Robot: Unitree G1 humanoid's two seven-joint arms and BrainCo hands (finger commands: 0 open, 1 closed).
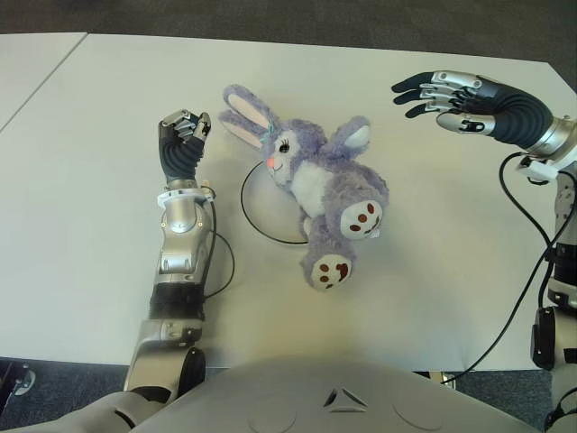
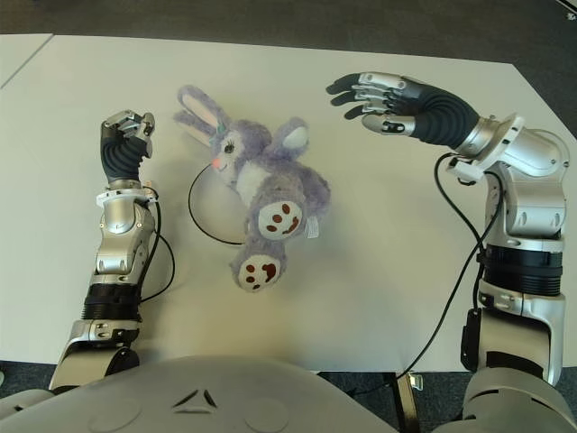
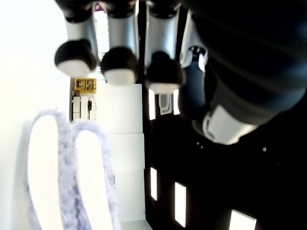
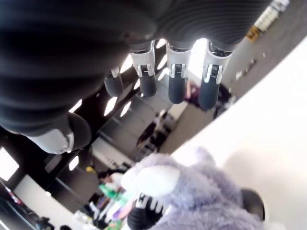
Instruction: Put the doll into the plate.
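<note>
nearest us, the doll [image 1: 320, 194] lies on its back across the plate [image 1: 257, 216], feet toward us and ears pointing away. the plate shows only as a thin dark ring on the white worktop [image 1: 90, 225], and the doll's head and trunk cover most of its right part, while the lower leg hangs past the rim toward us. we judge the doll is already in the plate, or nearly so, since neither hand touches it.

our left hand [image 1: 183, 140] shows just left of the ears, upright on its forearm, fingers curled into a loose fist with nothing inside; its wrist view shows the bent fingertips [image 3: 119, 64] closed on air, the ears below them. it looks idle, kept clear of the plate.

farther off, our right hand [image 2: 388, 101] hovers above the worktop, beyond and to the right of the doll, well apart from it. its fingers are stretched out and relaxed, holding nothing, with the doll's fur under it in the wrist view. that pose suits a hand that has no grip to keep.
</note>
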